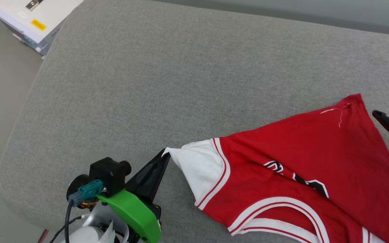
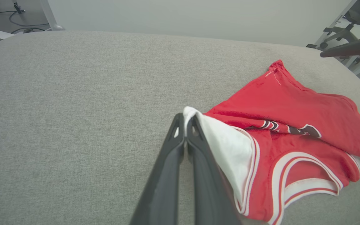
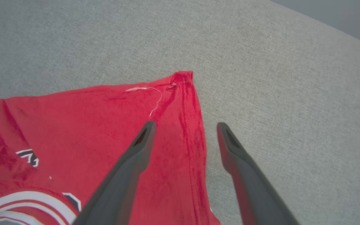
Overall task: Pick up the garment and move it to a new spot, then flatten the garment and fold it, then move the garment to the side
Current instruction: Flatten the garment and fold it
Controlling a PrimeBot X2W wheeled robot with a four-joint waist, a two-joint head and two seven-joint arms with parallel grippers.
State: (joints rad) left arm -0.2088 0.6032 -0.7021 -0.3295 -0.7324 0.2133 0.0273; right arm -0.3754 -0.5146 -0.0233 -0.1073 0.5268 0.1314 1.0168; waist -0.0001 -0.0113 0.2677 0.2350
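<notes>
- Two end effectors attend the red jersey-style T-shirt with white short sleeves (image 1: 299, 148), which lies rumpled on the right part of the grey fabric-covered cushion (image 1: 147, 84).
- Our left end effector (image 1: 165, 154) is clenched on the tip of the white sleeve (image 2: 227, 143). We judge this grip is meant to draw that side outward and take up slack.
- Our right end effector (image 3: 184, 126) is released and holds nothing. One finger is over the red side hem and the other over the cushion, just below the corner with the loose white thread (image 3: 155, 93).
- We judge that flattening is unfinished, because the black numerals (image 1: 275, 166) are creased into a fold.
</notes>
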